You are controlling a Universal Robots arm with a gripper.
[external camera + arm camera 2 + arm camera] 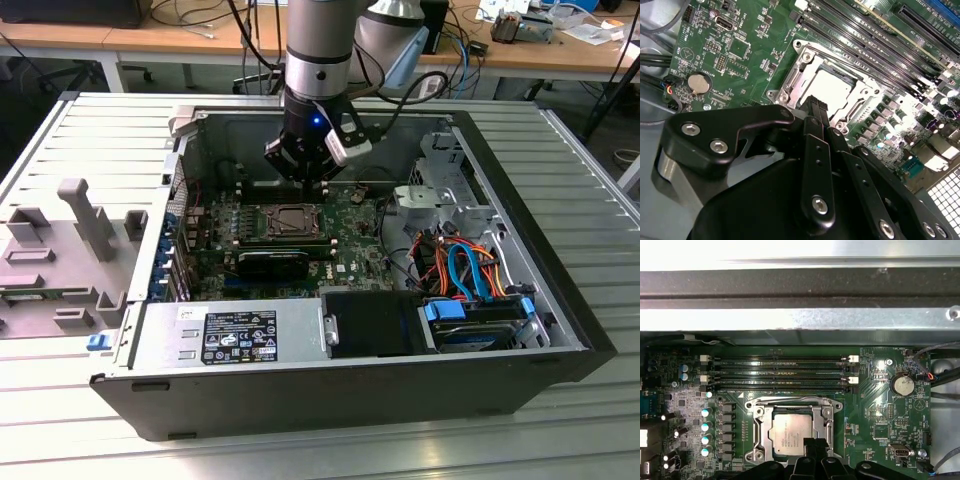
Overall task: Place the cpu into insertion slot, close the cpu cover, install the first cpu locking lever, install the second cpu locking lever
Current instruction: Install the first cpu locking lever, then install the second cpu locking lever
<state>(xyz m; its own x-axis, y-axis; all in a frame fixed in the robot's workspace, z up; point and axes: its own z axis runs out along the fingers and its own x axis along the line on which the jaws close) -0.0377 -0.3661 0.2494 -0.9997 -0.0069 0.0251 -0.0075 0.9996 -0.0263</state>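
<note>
The cpu (789, 432) lies in the insertion slot (290, 222) on the green motherboard (875, 412), its silver-grey top (835, 89) facing up. Around it the cpu cover (759, 427) lies flat as a silver frame (799, 75), with the chip showing through its window. My gripper (811, 444) hangs just above the socket's edge. Its black fingers are pressed together with nothing between them (817, 106). In the exterior view the gripper (308, 180) stands over the far side of the socket, inside the open case. I cannot make out how the locking levers stand.
Long black memory slots (780, 372) run beside the socket. A coin battery (902, 385) sits on the board. The case's metal wall (800, 320) is close by. Drive cables (470, 265) and a power supply (235, 335) fill the case. A grey fixture (80, 215) stands at the exterior view's left.
</note>
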